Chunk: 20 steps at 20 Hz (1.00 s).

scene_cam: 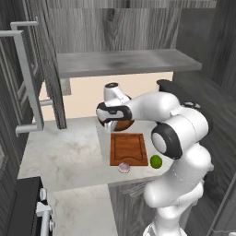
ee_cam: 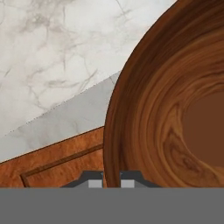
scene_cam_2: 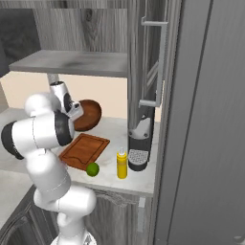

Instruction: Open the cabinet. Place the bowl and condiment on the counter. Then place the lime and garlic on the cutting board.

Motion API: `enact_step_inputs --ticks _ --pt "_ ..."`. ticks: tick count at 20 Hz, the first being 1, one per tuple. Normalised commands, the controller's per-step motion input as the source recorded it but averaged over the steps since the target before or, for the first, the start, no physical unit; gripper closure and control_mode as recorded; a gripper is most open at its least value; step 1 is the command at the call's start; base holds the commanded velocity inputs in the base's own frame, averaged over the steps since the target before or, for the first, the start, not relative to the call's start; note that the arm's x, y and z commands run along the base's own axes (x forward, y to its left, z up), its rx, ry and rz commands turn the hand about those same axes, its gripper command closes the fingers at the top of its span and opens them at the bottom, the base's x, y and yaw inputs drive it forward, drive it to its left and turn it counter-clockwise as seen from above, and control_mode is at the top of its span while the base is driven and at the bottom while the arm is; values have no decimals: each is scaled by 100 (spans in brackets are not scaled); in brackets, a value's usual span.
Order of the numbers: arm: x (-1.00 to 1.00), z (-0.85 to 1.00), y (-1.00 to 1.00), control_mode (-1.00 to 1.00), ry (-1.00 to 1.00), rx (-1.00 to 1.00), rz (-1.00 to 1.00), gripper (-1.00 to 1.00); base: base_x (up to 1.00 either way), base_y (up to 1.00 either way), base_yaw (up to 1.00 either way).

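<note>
Pincer (ee_cam: 111, 179) clamps bowl (ee_cam: 175, 109) rim above marbled counter (scene_cam: 69, 156).

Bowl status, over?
Gripper shut on the bowl rim, bowl above the counter behind the cutting board. Cabinet doors open. Lime and garlic beside the board. Nothing obstructing.

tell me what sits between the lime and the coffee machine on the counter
The yellow condiment bottle stands between the lime and the coffee machine, seen in the right base view.
</note>
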Motion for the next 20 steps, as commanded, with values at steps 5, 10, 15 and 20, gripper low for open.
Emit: enact_step_inputs --ticks 5,10,15,20 --pt "27 -19 0 -100 0 0 0 100 0 0 0" --pt "29 -21 0 -100 0 0 0 100 0 0 0" --pt "35 -20 0 -100 0 0 0 100 0 0 0" --pt "35 -16 0 -100 0 0 0 100 0 0 0"
